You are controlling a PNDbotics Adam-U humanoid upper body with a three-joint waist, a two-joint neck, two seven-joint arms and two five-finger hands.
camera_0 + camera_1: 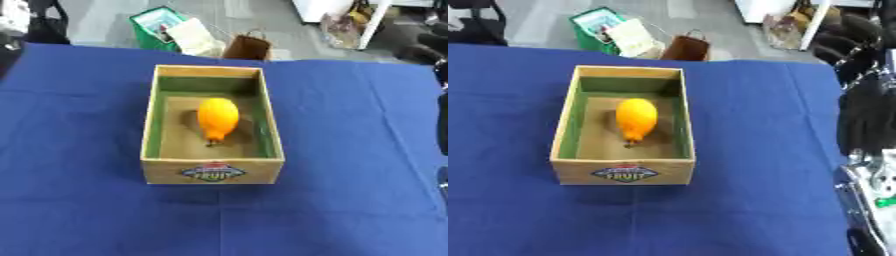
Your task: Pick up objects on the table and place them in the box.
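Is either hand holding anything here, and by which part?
Nothing is visibly held: the orange fruit lies alone in the box; the right hand, at the right edge, is empty.

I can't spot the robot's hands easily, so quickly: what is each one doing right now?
Left hand: not in view.
Right hand: its dark fingers show at the right edge. It holds nothing visible; the orange fruit lies in the box.

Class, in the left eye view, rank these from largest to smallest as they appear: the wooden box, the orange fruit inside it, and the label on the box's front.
1. Box
2. Fruit
3. Label, close to the fruit in apparent size, so this last pair is unsure.
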